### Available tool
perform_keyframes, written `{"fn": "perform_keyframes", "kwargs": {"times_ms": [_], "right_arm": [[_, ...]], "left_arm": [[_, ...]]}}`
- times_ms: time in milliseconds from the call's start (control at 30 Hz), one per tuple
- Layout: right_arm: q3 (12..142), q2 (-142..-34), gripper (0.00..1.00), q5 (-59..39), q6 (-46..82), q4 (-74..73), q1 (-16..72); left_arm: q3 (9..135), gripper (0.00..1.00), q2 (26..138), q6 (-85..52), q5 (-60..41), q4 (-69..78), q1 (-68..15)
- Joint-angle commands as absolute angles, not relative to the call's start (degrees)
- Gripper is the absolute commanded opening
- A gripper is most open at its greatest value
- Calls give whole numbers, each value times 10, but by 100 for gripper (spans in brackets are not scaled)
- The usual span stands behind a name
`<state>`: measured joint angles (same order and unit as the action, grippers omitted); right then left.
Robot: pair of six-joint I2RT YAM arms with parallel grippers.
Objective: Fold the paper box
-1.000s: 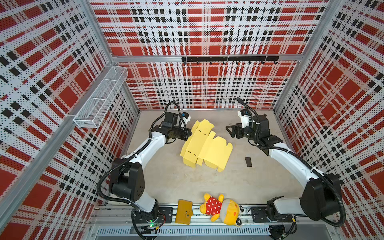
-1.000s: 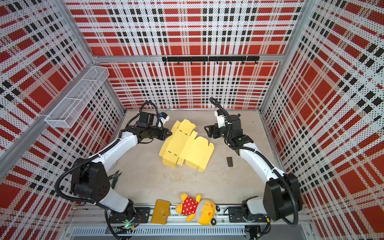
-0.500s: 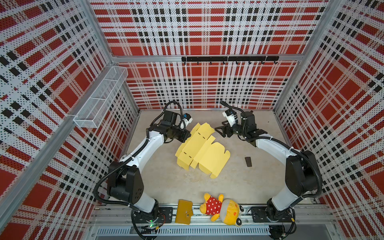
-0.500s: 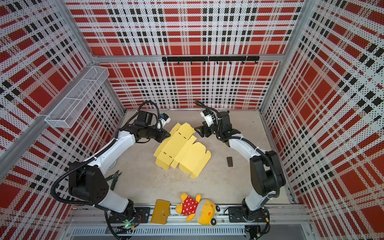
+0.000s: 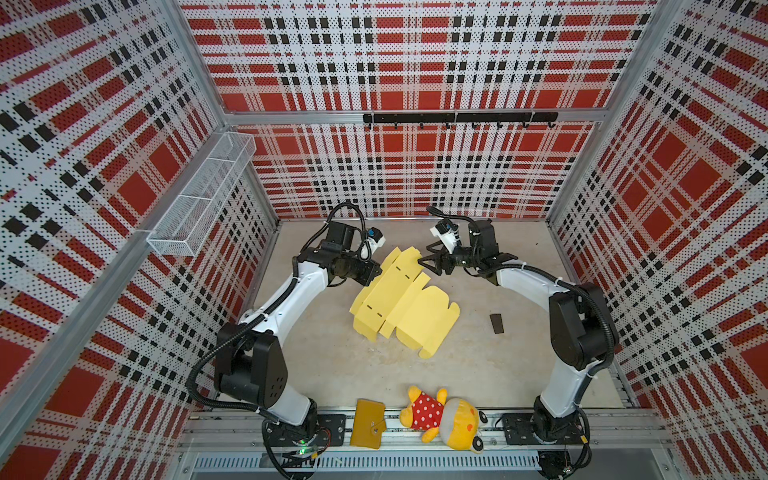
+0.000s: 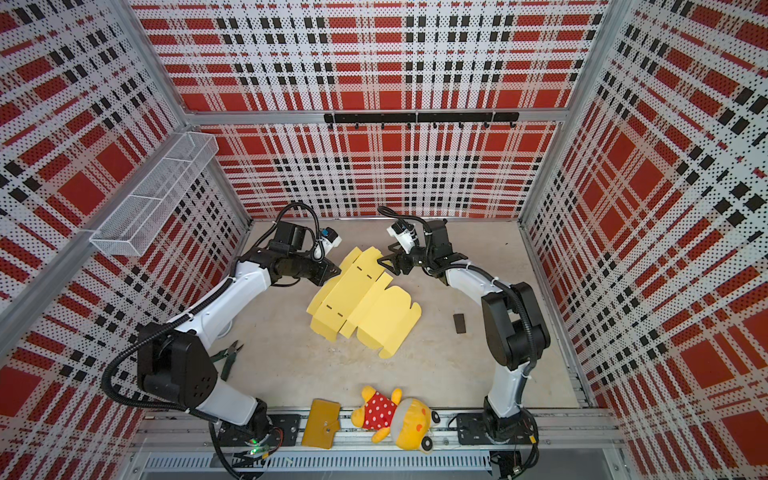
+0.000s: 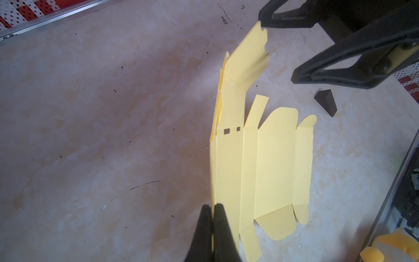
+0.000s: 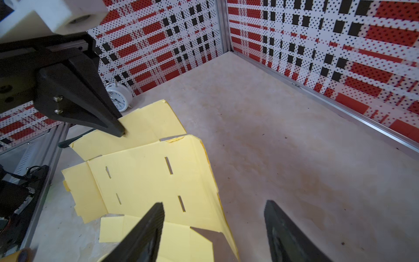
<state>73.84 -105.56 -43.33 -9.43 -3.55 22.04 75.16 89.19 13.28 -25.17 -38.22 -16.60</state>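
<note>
The paper box point(image 5: 405, 307) point(image 6: 365, 307) is a pale yellow die-cut sheet with flaps and slots, lying mid-table with its far-left side raised. My left gripper point(image 5: 374, 272) point(image 6: 334, 272) is shut on that raised edge, and the wrist view shows the card pinched between its tips point(image 7: 213, 207). My right gripper point(image 5: 426, 264) point(image 6: 386, 266) stands open at the sheet's far corner. In the right wrist view the upturned edge of the paper box point(image 8: 140, 177) rises between the spread fingers of the right gripper point(image 8: 214, 203), and the left gripper point(image 8: 121, 133) bites the sheet's opposite side.
A small black block point(image 5: 496, 323) lies right of the sheet. A mustard wallet point(image 5: 368, 424) and a yellow plush toy point(image 5: 440, 417) rest on the front rail. Pliers point(image 6: 228, 353) lie by the left arm's base. A white alarm clock point(image 8: 118, 98) stands at the left wall.
The right arm has swung left from the table's right side to the sheet's far corner, its jaws narrowing a little. The left gripper kept its hold and the sheet shifted slightly.
</note>
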Motion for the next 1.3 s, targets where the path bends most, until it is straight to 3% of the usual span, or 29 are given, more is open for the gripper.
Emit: {"fn": "perform_keyframes", "kwargs": {"times_ms": [0,467,567,633,733,833,1267], "right_arm": [[767,-1078,66,-469,-122,-40,229],[790,-1090,20,-483,-154,-3,230],[797,-1087,7,-493,-176,18,230],[796,-1082,2,-494,-187,24,229],[801,-1076,0,-505,-206,42,228],[816,-1071,0,-511,-226,72,226],[810,-1050,0,-513,-233,78,192]], "left_arm": [[758,0,880,137,-262,-382,-170],[751,0,880,139,-265,-376,-170],[742,0,882,142,-265,-370,-170],[736,4,880,146,-264,-367,-170],[731,23,878,153,-262,-365,-170],[730,30,879,164,-243,-365,-169],[719,29,874,176,-236,-367,-166]]}}
